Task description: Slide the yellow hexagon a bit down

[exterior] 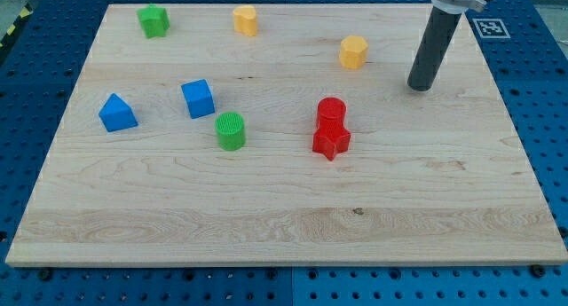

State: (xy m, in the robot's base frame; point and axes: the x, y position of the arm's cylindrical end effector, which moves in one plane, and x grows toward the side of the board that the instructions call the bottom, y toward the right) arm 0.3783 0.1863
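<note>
The dark rod enters from the view's top right corner and leans slightly, its upper end further right than its lower end; my tip (421,86) rests on the wooden board (284,226), with nothing attached to it and no jaws to open or close; it touches no block. The yellow hexagon (353,52) lies to the view's left of my tip and a little higher, near but clearly apart from it, in the upper right part of the board. A second yellow block (245,20), its shape hard to make out, sits near the top edge, left of centre-right; a green star-like block (153,20) sits further left along that same edge. At mid-left lie a blue triangular block (117,113) and a blue cube (198,98), close together but apart; a green cylinder (230,130) stands just below and right of the cube. Near the centre, a red cylinder (331,111) touches a red star-like block (331,142) just beneath it. The board rests on a blue perforated table (532,66).
</note>
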